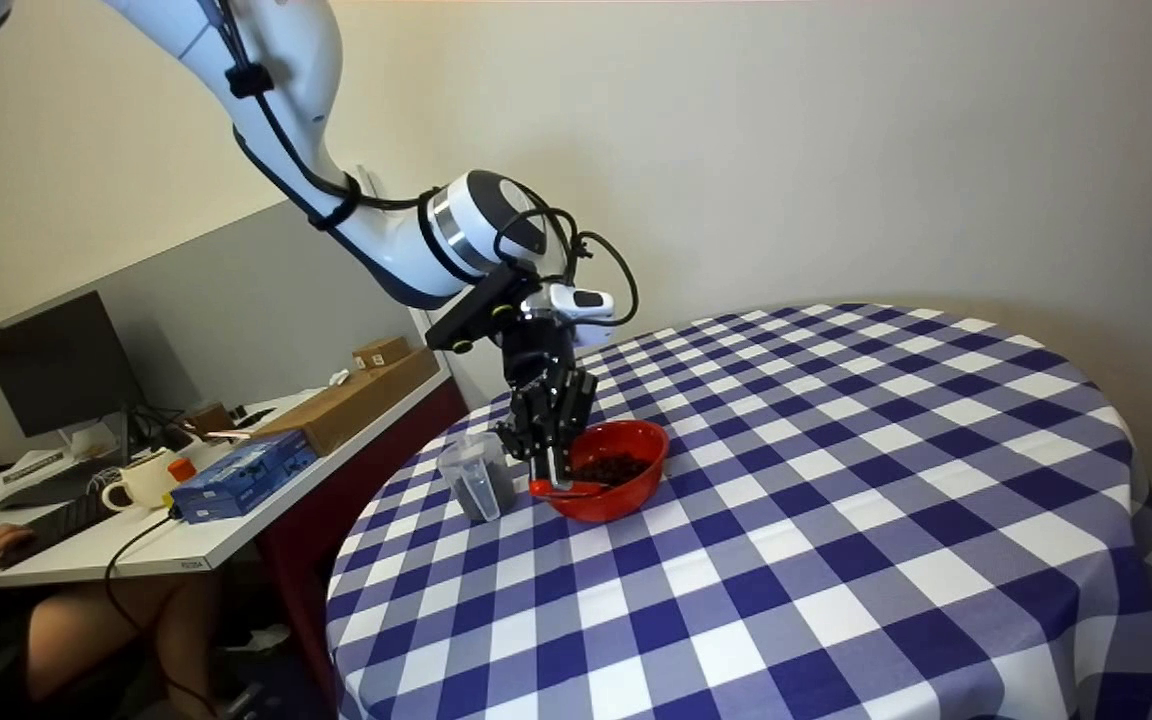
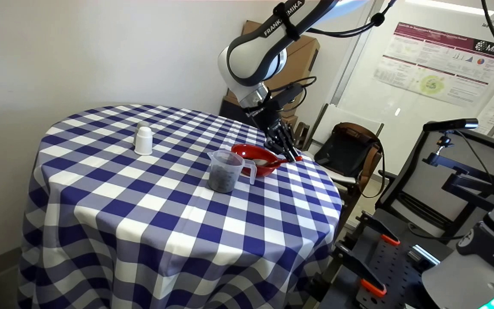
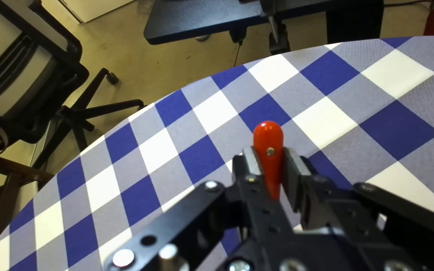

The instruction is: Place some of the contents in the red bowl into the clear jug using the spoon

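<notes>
1. Orange-red and pale, the spoon [image 3: 268, 135] is sitting in the Robotiq gripper [image 3: 271, 165]; the jaws are standing narrow, pinching the handle from both sides just short of its rounded end.

2. Key relation: the handle's long axis is running from the jaws across the rim of the red bowl [image 1: 616, 507], and the pale head [image 2: 260, 162] is lying inside. Dark bits [image 1: 616, 468] are covering the bowl's floor; whether the head is carrying any cannot be told.

3. Destination: the clear measuring jug [image 2: 225, 165] is standing upright just beside the bowl, appearing left of the gripper in both exterior views. Its lower part is looking dark, cause uncertain.

4. Obstructions: the bowl's rim is crossing the exit path, and the jug's side handle is overlapping the bowl's outline in an exterior view. The coming move is probably calling for a level lift, then a sideways carry; early tilting would be risking a spill.

5. Surroundings: a white shaker [image 2: 144, 141] is standing well apart on the checked tablecloth [image 1: 836, 480], apparently obstructing nothing.
</notes>
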Tool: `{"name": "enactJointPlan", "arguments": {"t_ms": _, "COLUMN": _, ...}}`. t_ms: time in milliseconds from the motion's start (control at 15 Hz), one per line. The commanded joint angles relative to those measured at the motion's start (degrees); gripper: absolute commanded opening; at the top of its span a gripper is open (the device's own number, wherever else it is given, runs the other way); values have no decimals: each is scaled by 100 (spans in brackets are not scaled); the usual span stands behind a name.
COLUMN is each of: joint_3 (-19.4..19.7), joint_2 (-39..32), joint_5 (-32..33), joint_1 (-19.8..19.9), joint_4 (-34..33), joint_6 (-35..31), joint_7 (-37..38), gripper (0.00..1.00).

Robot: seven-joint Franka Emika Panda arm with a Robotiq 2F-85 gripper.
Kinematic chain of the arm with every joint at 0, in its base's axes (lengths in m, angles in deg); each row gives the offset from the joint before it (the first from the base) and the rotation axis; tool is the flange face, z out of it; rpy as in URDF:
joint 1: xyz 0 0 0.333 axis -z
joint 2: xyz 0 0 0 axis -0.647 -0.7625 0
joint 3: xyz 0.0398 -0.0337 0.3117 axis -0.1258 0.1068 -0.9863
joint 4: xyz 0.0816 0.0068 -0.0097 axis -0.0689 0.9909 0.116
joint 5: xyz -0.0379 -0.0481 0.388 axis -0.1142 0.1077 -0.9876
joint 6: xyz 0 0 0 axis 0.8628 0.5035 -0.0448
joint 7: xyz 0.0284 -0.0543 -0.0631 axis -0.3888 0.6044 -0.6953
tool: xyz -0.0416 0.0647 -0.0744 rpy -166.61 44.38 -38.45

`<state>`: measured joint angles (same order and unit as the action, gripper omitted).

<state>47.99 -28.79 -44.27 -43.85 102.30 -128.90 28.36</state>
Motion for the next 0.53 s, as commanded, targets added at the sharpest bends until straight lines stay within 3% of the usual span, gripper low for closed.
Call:
{"name": "enactJointPlan", "arguments": {"t_ms": 0, "joint_3": 28, "joint_2": -116, "joint_5": 59, "joint_1": -68, "joint_4": -159, "joint_6": 132, "joint_7": 29, "gripper": 5}}
{"name": "enactJointPlan", "arguments": {"t_ms": 467, "joint_3": -24, "joint_2": -98, "joint_5": 47, "joint_1": -125, "joint_4": -104, "joint_6": 81, "joint_7": 4, "gripper": 5}}
